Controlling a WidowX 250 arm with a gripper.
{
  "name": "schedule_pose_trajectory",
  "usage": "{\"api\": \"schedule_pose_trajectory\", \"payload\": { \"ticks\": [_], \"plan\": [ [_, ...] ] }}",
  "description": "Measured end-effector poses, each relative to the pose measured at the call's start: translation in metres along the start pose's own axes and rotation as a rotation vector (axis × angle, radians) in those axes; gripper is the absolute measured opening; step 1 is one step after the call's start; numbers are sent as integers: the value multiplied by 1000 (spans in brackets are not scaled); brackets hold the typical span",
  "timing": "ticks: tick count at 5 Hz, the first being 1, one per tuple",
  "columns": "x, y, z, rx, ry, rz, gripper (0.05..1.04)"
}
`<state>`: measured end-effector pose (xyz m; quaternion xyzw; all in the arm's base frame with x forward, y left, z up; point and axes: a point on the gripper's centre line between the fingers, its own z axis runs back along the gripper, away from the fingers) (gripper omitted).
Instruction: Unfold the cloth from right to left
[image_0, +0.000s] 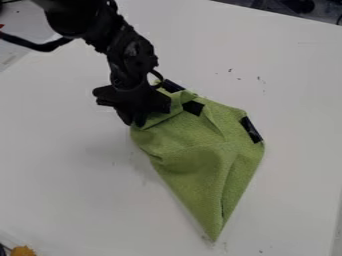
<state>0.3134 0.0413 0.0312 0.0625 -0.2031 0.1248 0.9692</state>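
The cloth (194, 150) lies creased on the worktop (73, 175). The pincer (133, 120) is at its upper-left edge; whether wide or narrow, I cannot tell.

Green cloth (194, 155) w/ 3 dark patches nr its upper & right edges, lying on the white worktop (73, 185). Part-folded & creased, tapering to a pt at the bottom of the view; long fold up its lower right. Upper left bunched, prob. doubled over.
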Motion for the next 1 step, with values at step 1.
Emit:
{"api": "schedule_pose_trajectory", "payload": {
  "ticks": [1],
  "plan": [
    [14, 5, 12, 70, 57, -89, 652]
  ]
}}
